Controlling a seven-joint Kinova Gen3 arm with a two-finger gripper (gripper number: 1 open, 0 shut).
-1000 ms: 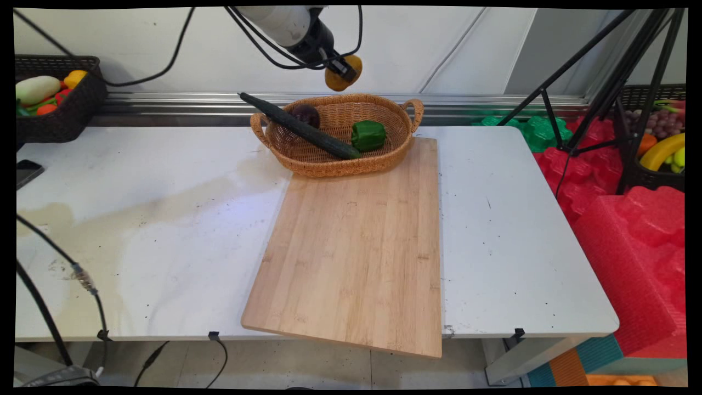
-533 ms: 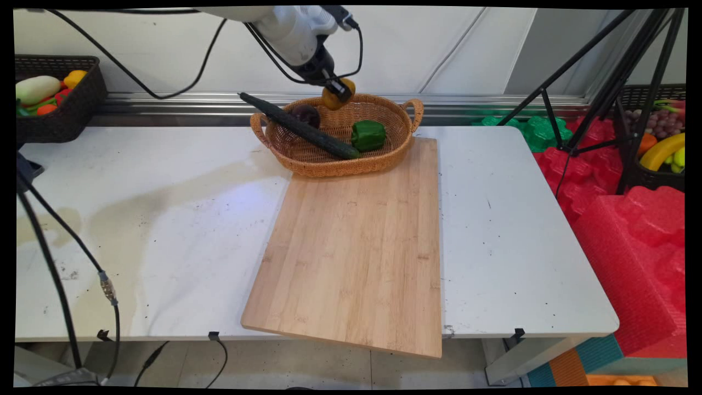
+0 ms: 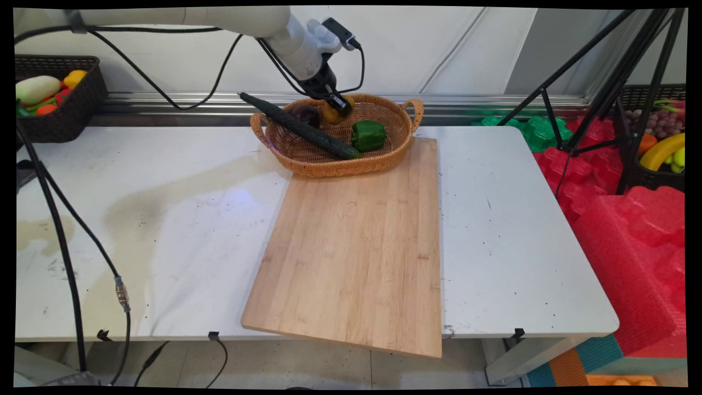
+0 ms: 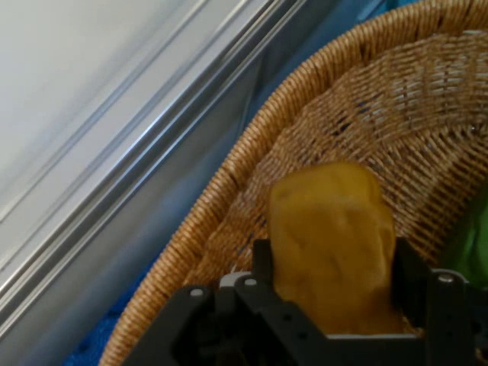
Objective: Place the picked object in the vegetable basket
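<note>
Robot lab — tripod (image 3: 603,82), foam mats (image 3: 630,230).

A white table (image 3: 521,263) carries a wooden cutting board (image 3: 356,247) and a wicker basket (image 3: 307,162) at its far end.

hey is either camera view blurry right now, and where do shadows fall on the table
Hand view: soft throughout; the yellow fruit between the fingers and the basket weave lack crisp edges. Main view: sharp; the cutting board grain shows, and the arm's broad faint shadow lies across the table at left.
</note>
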